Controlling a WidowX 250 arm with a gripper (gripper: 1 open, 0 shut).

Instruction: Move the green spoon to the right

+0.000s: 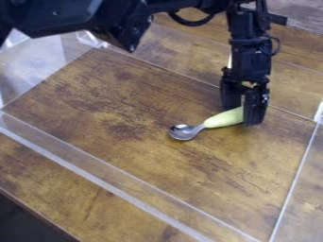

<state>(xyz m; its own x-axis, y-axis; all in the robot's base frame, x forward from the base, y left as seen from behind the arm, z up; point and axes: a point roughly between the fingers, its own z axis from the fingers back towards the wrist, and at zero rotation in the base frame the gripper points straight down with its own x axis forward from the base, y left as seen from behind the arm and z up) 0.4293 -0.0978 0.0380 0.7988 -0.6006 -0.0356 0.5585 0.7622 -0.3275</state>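
Note:
The green spoon (222, 118) lies on the wooden tabletop, its metal bowl (186, 131) pointing to the lower left and its green handle running up to the right. My gripper (245, 113) comes down from above over the handle's far end. Its two black fingers (229, 102) stand apart on either side of the handle tip, with a gap showing between them, so the gripper is open. The very tip of the handle is hidden behind the fingers.
A clear plastic wall (76, 142) frames the wooden work area (113, 104) on the left and front, with another clear edge at the right (303, 161). The dark arm body (89, 19) fills the upper left.

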